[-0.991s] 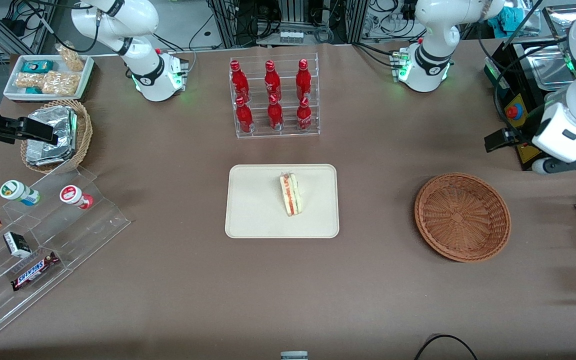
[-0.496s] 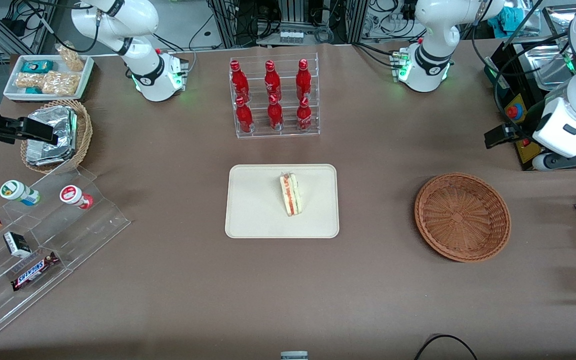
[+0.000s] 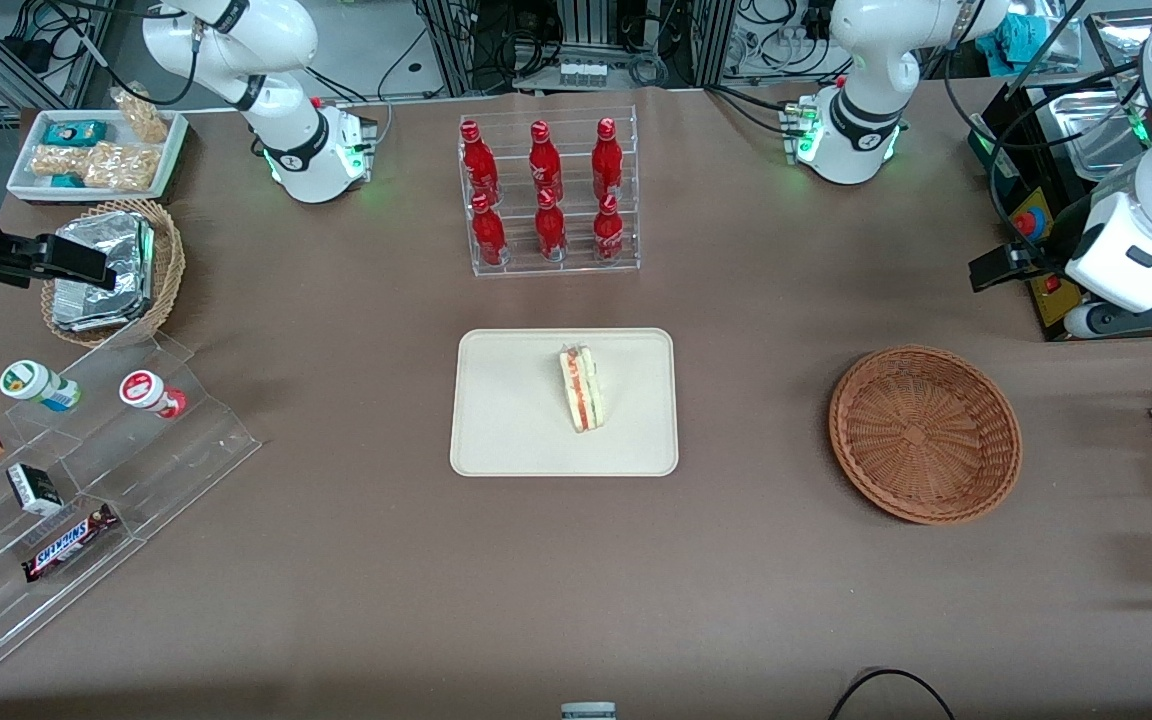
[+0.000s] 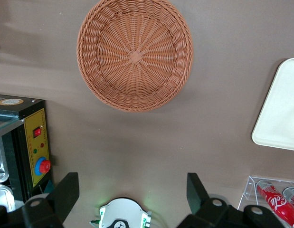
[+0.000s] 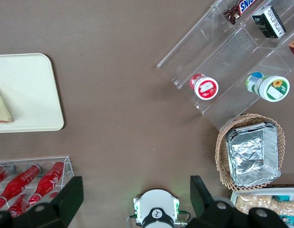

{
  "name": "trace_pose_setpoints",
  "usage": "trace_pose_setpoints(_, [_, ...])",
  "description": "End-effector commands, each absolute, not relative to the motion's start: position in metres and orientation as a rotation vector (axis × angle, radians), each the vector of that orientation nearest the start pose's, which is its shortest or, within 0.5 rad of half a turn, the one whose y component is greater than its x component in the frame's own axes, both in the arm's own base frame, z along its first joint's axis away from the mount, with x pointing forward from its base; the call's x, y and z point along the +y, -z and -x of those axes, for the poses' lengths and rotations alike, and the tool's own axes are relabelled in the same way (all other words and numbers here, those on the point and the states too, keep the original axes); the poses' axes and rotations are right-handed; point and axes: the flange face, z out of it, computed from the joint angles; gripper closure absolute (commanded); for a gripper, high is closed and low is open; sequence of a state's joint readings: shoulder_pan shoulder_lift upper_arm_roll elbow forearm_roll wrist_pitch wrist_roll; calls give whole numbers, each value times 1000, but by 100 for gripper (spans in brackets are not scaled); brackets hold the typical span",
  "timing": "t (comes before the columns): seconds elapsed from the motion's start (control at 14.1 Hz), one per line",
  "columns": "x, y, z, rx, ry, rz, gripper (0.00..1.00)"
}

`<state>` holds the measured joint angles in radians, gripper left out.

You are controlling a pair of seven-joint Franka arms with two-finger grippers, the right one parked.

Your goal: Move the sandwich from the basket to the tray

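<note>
Front view first: the sandwich [image 3: 582, 388] lies on the cream tray [image 3: 506, 440], standing on its edge near the tray's middle, filling stripe facing up. The reddish-brown wicker basket [image 3: 924, 433] sits well apart from it, toward the working arm's end of the table, with nothing in it. So the placing looks done to me, and what's left is only clearing off. From the wrist camera, the left gripper [image 4: 132, 190] hangs high above bare table beside the basket, its two fingers [image 4: 66, 190] spread wide with nothing between them. If I were steering, I'd keep it up at that height and draw the arm away over open table, well off the rack of red cola bottles [image 3: 546, 195], and leave the tray alone so the wedge doesn't tip.
</note>
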<state>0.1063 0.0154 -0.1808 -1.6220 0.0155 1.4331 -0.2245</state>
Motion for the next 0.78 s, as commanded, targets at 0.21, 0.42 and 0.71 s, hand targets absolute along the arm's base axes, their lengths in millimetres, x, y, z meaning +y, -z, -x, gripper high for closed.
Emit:
trace_pose_setpoints(0.21, [-25,-593,-527,-257,-305,3065,0])
trace_pose_setpoints(0.42, [-27,-594,-528,-257,-300,3072,0])
trace_pose_setpoints(0.71, [-27,-594,-528,-274,-295,3102,0])
